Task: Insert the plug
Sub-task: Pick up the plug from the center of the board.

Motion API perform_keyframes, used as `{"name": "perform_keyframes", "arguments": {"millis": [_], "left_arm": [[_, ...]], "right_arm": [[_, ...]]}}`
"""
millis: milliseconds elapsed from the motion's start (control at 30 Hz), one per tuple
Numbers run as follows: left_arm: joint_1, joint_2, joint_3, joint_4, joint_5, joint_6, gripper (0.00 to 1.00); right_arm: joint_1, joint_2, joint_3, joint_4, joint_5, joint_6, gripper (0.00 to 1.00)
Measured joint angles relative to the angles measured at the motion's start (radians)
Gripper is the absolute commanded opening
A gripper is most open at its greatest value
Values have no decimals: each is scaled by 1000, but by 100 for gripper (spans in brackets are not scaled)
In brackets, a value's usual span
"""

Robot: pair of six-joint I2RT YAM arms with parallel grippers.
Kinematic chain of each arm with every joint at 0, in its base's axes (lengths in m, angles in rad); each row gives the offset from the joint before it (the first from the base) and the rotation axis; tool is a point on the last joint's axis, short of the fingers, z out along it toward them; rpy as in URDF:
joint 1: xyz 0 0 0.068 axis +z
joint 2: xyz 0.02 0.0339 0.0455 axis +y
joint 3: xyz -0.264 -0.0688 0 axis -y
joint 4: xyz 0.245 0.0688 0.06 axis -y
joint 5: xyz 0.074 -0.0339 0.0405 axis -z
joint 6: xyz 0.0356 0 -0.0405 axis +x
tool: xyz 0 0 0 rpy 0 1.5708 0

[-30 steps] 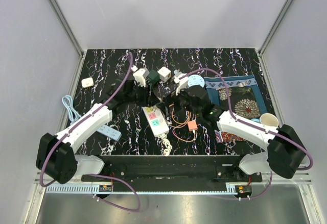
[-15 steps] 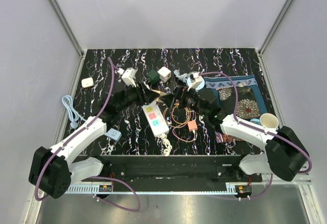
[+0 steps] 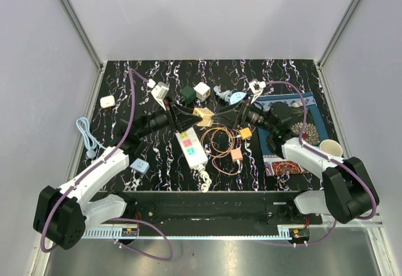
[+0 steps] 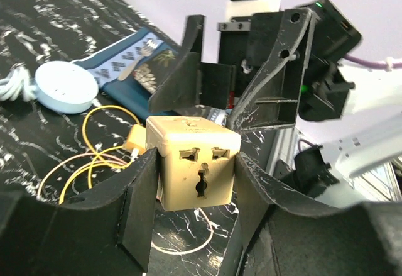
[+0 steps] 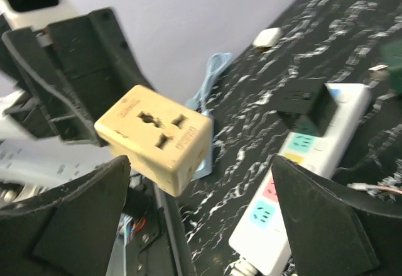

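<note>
This is a robotics lab test cell rather than a lived-in room. Plain pale panels [image 3: 207, 12] wall in the table on its left, far and right sides, framed by bare aluminium posts [image 3: 74, 21]. The tabletop [image 3: 276, 71] has a black marbled covering. A black mounting rail [image 3: 207, 210] along its near edge carries two robot arms [image 3: 100, 169] trailing purple cables [image 3: 133, 100]. Trial props are strewn over it: a white power strip [image 3: 191, 149], loose plug adapters [image 3: 201, 90], coiled wires [image 3: 220, 141], a patterned mat [image 3: 314, 122] at the right and a paper cup [image 3: 331, 148].
</note>
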Motion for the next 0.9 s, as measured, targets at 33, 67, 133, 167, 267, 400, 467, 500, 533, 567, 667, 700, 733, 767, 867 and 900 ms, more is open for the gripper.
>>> {"name": "perform_keyframes", "arguments": {"millis": [33, 67, 133, 167, 267, 400, 467, 500, 533, 567, 667, 700, 733, 767, 867, 900], "left_arm": [[0, 0, 0, 15, 24, 4, 0], [0, 0, 1, 29, 49, 6, 0], [0, 0, 3, 59, 92, 6, 0], [0, 0, 5, 72, 108, 6, 0], [0, 0, 14, 111, 154, -1, 0], [0, 0, 15, 185, 197, -45, 0], [-2, 0, 15, 223, 214, -71, 0], [-3, 0, 17, 238, 220, -85, 0], [-6, 0, 19, 250, 225, -93, 0], [-10, 0, 23, 264, 229, -101, 0], [-22, 0, 35, 287, 241, -116, 0], [-26, 0, 37, 290, 242, -119, 0], [-28, 0, 39, 292, 243, -121, 0], [-32, 0, 40, 296, 244, -122, 0], [-37, 0, 40, 298, 246, -121, 0], [-37, 0, 40, 298, 246, -122, 0]], "right_arm": [[-5, 0, 6, 11, -52, 0, 100], [-6, 1, 15, 15, -103, -3, 100], [-5, 3, 39, 20, -184, -10, 100], [-5, 3, 52, 23, -223, -14, 100], [-5, 3, 85, 41, -318, -23, 100], [-5, 3, 107, 64, -395, -29, 100], [-5, 3, 117, 68, -420, -31, 100], [-5, 4, 123, 69, -431, -31, 99], [-5, 6, 130, 75, -443, -30, 97], [-5, 10, 136, 84, -452, -27, 96], [-5, 27, 152, 118, -480, -13, 89], [-5, 34, 156, 133, -490, -4, 87], [-5, 42, 159, 151, -498, 6, 84], [-5, 48, 161, 168, -504, 18, 78], [-4, 64, 164, 222, -531, 58, 70], [-4, 68, 165, 239, -537, 71, 61]]}}
